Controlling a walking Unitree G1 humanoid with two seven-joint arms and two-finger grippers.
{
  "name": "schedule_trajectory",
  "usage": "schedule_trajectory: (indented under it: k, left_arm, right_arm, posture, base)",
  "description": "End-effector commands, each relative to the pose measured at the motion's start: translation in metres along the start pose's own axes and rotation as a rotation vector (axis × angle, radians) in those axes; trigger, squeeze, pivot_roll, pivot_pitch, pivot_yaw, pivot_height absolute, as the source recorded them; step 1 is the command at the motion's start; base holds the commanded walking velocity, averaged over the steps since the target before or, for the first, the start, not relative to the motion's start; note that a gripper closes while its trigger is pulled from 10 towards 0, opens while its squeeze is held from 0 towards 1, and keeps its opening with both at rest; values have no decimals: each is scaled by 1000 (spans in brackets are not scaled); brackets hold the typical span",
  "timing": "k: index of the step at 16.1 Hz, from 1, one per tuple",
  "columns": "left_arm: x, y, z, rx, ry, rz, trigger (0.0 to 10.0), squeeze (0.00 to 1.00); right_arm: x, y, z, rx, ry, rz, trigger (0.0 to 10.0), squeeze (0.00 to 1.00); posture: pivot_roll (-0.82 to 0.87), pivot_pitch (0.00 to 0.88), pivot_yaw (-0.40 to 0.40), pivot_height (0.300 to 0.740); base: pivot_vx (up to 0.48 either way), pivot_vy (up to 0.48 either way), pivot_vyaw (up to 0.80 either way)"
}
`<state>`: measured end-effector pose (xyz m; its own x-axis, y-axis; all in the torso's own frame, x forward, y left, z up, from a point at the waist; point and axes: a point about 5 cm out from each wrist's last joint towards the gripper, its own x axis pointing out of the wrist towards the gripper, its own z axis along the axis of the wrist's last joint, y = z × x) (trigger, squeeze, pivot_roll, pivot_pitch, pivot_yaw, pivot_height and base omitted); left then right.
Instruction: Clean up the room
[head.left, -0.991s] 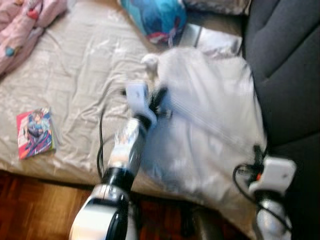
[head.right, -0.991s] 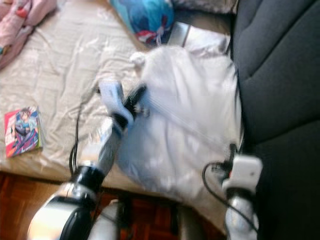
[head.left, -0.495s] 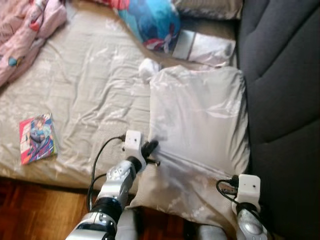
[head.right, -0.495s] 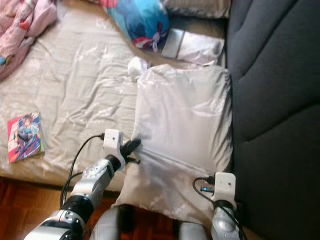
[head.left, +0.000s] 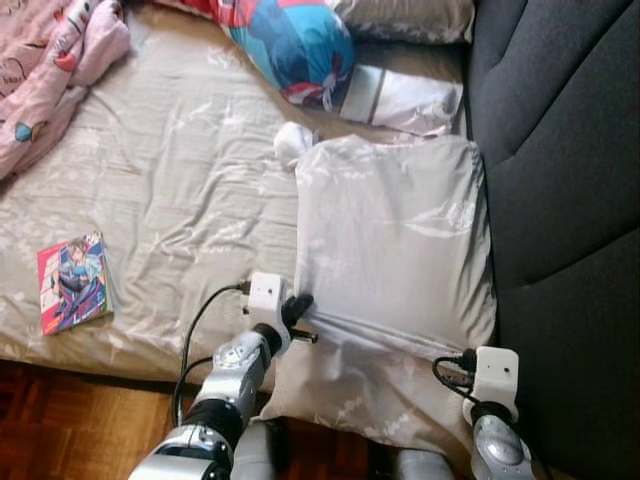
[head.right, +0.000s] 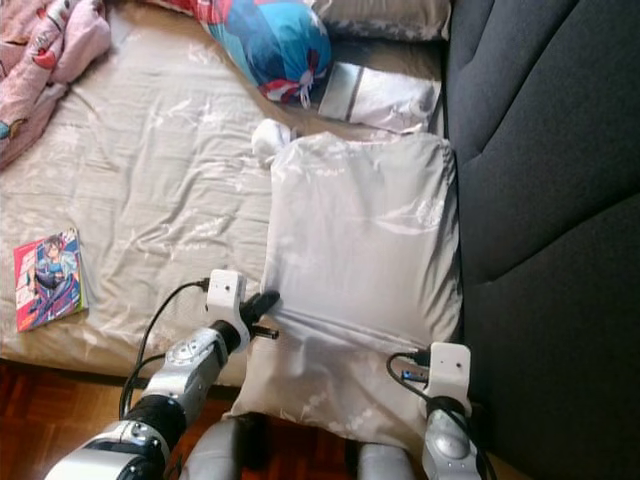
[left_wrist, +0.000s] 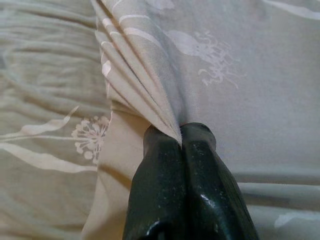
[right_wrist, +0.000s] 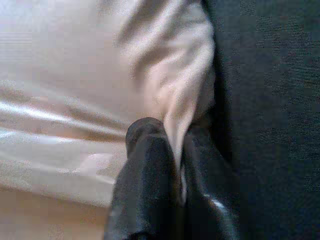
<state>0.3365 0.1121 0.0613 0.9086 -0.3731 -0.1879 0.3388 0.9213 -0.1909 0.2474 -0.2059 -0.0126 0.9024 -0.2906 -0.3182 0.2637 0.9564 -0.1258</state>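
A large pale satin pillow (head.left: 395, 250) lies on the bed along the dark headboard (head.left: 560, 180). My left gripper (head.left: 297, 310) is shut on the pillow's left edge about midway along; the left wrist view has the cloth (left_wrist: 150, 85) bunched into pleats between the fingers (left_wrist: 160, 180). On the pillow's right edge, against the headboard, my right gripper (right_wrist: 176, 145) is shut on the fabric (right_wrist: 100, 85), with its wrist (head.left: 494, 375) beside the headboard.
A comic book (head.left: 72, 282) lies near the bed's front left edge. A pink blanket (head.left: 45, 70) sits far left. A blue and red cushion (head.left: 295, 45), a folded white cloth (head.left: 400, 98) and a small white ball (head.left: 293, 140) lie beyond the pillow. Wooden floor (head.left: 70, 420) runs below the mattress.
The pillow, held up and blurred a second ago, has come down flat on the bed. Both grippers have lowered toward the near edge while keeping their grip.
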Motion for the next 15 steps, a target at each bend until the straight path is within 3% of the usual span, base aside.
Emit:
schedule_trajectory:
  k: [1,2,3,9,12,13,15]
  left_arm:
    - [-10,20,-8,9,18,76,10000,0]
    - [-10,19,-8,7,16,70,10000,0]
    - [-10,18,-8,14,16,74,10000,1000]
    - [-10,16,-9,1,6,52,10000,1000]
    - [-16,23,-9,-7,-34,75,10000,1000]
    - [-18,26,-10,-5,-36,92,10000,1000]
    - [-25,36,-14,63,-36,162,10000,1000]
  right_arm:
    - [-9,-30,-21,27,81,-120,10000,973]
    - [-8,-30,-20,30,76,-119,10000,1000]
    - [-6,-27,-17,38,57,-110,10000,1000]
    - [-1,-21,7,101,-94,-71,10000,1000]
    - [-2,-10,19,89,-188,31,10000,1000]
    - [-3,-5,22,71,-211,67,10000,616]
    - [-2,6,32,70,-263,131,10000,584]
  posture:
    - [-90,346,25,740]
    - [-88,346,25,740]
    - [-88,346,25,740]
    - [-88,338,20,740]
    - [-82,321,18,740]
    - [-83,304,19,740]
    - [-82,269,20,740]
  base:
    - [0,0,0]
    - [0,0,0]
    - [0,0,0]
    - [0,0,0]
    - [0,0,0]
    - [0,0,0]
    - [0,0,0]
